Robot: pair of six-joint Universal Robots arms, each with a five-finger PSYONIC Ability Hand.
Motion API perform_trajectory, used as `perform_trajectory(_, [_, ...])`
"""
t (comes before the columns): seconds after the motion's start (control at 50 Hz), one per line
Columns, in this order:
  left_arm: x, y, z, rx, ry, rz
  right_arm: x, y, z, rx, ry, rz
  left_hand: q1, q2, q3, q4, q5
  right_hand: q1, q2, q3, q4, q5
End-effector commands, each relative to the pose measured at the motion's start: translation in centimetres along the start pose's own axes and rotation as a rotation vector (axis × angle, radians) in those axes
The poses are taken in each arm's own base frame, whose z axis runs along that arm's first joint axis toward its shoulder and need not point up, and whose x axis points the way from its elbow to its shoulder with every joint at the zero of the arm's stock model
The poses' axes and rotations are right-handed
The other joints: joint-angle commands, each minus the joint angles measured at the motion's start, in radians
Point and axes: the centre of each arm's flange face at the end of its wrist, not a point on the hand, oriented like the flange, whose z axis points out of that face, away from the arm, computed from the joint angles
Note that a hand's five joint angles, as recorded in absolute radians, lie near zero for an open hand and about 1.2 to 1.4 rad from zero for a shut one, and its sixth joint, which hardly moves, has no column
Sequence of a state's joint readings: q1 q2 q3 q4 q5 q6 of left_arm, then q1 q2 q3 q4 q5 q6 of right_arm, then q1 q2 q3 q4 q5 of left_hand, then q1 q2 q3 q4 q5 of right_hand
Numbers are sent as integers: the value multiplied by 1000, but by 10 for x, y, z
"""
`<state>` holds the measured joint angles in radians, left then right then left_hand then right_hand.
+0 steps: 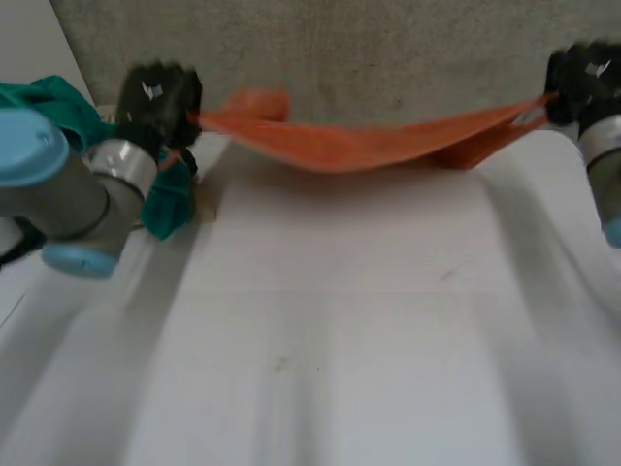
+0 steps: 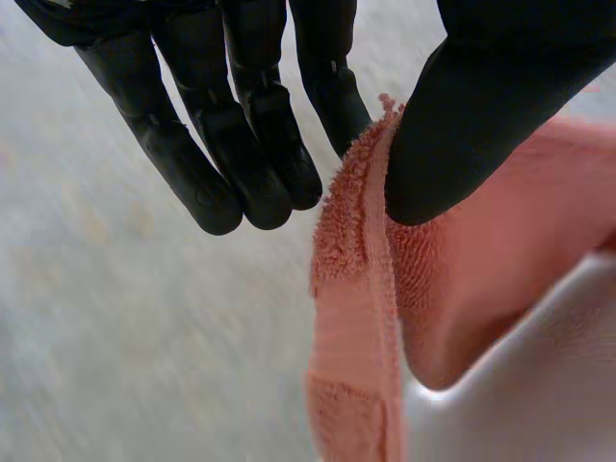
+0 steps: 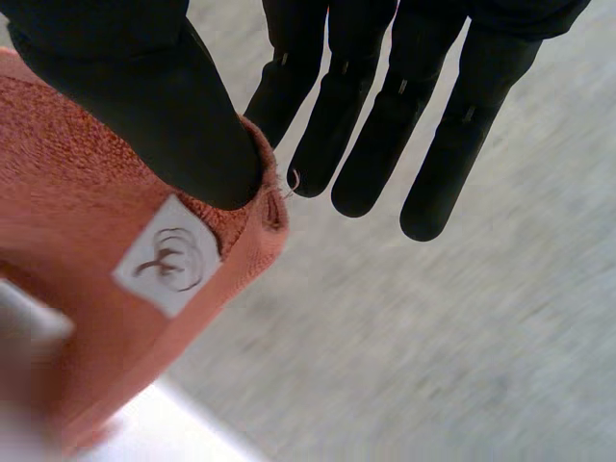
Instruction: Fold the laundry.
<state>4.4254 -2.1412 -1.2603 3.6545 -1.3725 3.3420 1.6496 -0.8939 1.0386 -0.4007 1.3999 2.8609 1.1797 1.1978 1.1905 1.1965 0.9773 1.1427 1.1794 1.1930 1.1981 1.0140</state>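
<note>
1. The left hand (image 2: 481,106) holds one end of the orange towel (image 1: 369,144). It pinches the towel's edge between its thumb and one finger.
2. The other fingers (image 2: 207,164) of the left hand point out straight. They are just beside the towel and do not touch it.
3. The right hand (image 3: 154,96) holds the other end of the towel. Its thumb presses the corner against a finger.
4. A small white label (image 3: 170,257) is sewn on the towel, right by the tip of the right thumb.
5. The rest of the right hand's fingers (image 3: 452,135) are straight and apart from the towel.
6. The two hands are well apart, and the towel hangs between them like a little bridge. It dips in the middle.
7. The towel is over the far side of the white table (image 1: 340,320). I cannot tell if the low middle part touches the table.
8. A teal cloth (image 1: 167,202) lies near the left hand, partly under the left arm (image 1: 68,184).
</note>
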Motion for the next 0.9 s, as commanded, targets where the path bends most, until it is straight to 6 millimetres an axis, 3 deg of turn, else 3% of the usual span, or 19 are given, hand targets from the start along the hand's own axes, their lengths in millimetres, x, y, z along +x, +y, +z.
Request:
perform_trajectory(0.02, [19,65,-57,-261,82,17,-18,63,-52,-292,-146,-89,217,198,206,200,244,254,217,203,198,208])
perform_trajectory(0.12, [18,77,-88,-393,114,34,-7,72,-82,-445,-181,-158,217,198,206,200,244,254,217,203,198,208])
perform_trajectory(0.22, [18,73,-127,-556,160,19,18,63,-111,-599,-207,-239,217,198,206,200,244,254,217,203,198,208])
perform_trajectory(0.3, [24,73,-143,-607,217,31,30,57,-121,-649,-202,-242,217,198,206,200,244,254,217,203,198,208])
perform_trajectory(0.38, [19,83,-134,-546,220,86,29,59,-122,-654,-194,-210,-15,-33,-25,-31,13,254,217,203,198,208])
perform_trajectory(0.44, [12,89,-125,-513,192,108,27,64,-122,-661,-188,-190,-41,-59,-52,-58,-13,254,217,203,198,208])
perform_trajectory(0.5, [11,97,-118,-504,173,106,23,67,-121,-659,-184,-171,-320,-338,-330,-337,-292,254,217,203,198,208])
perform_trajectory(0.64, [16,98,-120,-553,143,12,25,69,-121,-662,-154,-159,-385,-403,-396,-402,-357,254,217,203,198,208])
perform_trajectory(0.8, [29,92,-130,-608,162,-92,39,69,-116,-649,-114,-166,-306,-324,-317,-323,-278,254,217,203,198,208])
perform_trajectory(0.9, [31,89,-134,-624,174,-51,45,67,-116,-648,-101,-167,215,197,204,198,243,254,217,203,198,208])
